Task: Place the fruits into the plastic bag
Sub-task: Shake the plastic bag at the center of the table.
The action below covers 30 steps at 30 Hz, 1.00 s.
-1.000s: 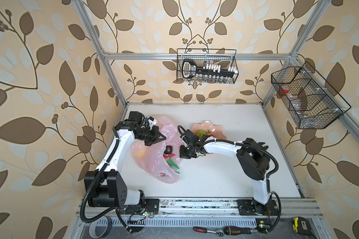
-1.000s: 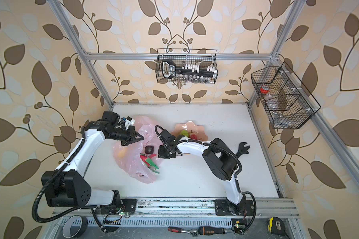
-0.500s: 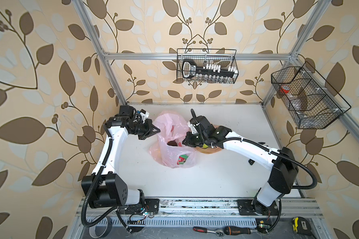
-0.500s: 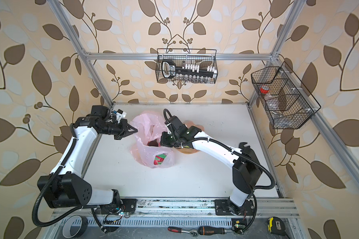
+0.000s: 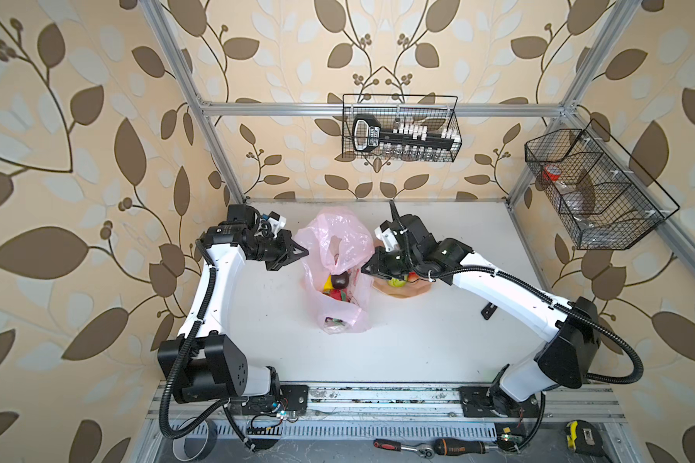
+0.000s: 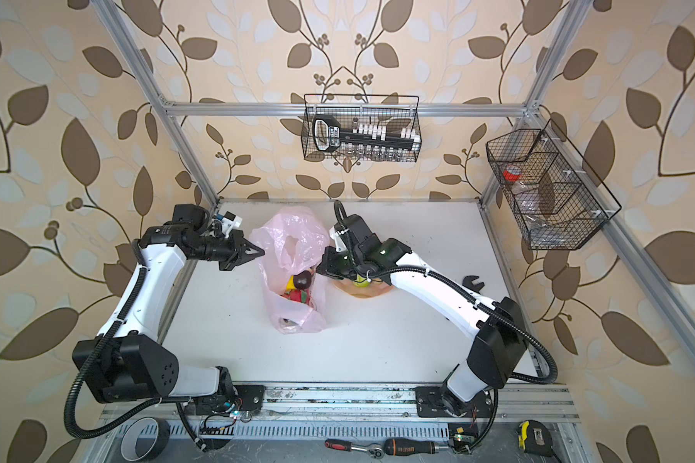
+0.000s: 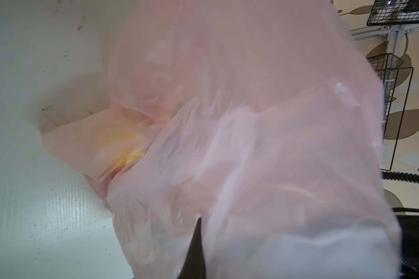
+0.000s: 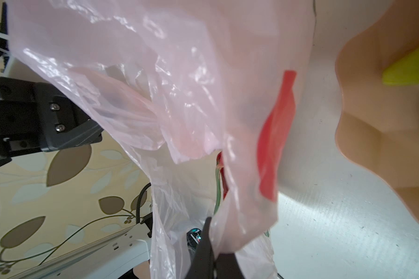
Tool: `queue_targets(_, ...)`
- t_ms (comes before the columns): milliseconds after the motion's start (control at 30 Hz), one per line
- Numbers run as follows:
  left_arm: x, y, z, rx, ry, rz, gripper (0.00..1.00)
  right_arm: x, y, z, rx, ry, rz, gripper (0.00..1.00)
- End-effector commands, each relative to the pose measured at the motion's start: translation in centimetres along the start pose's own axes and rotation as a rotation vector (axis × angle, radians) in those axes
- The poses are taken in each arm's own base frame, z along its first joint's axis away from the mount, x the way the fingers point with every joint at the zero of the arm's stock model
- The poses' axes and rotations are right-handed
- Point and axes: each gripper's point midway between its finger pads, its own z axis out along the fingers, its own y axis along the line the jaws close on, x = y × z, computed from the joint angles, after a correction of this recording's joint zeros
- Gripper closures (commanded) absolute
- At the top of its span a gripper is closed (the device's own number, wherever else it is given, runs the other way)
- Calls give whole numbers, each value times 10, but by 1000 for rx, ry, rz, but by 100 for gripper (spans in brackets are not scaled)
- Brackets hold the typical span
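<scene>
The pink plastic bag (image 5: pixel 340 256) is see-through but crinkly, so the fruits (image 5: pixel 336 286) inside are only partly seen. Low down in the bag they are just red and green smudges. In the left wrist view the bag (image 7: pixel 252 145) is blurry and a yellow blob (image 7: pixel 124 147) shows through it. The peach dish (image 5: pixel 402 289) is mostly hidden under the right arm. In the right wrist view the edge cuts off the dish (image 8: pixel 377 135) and a green fruit (image 8: pixel 409 70).

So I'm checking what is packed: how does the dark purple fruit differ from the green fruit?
The dark purple fruit lies inside the pink plastic bag; the green fruit sits on the peach dish, outside it. The purple one is in plain view; the right arm partly hides the green one. Both look small and rounded.
</scene>
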Motion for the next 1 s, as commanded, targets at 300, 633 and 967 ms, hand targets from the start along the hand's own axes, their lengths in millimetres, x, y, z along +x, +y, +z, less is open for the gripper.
queue_targets(300,33,-8,-13,37,0,-8,100,-9,-55,36,81,81,32,100)
queue_targets(633,16,-13,-10,62,-73,-47,100,-14,-91,60,182,98,8,100)
queue_targets(967,15,-19,0,81,-82,-32,100,-33,-84,33,148,33,-10,57)
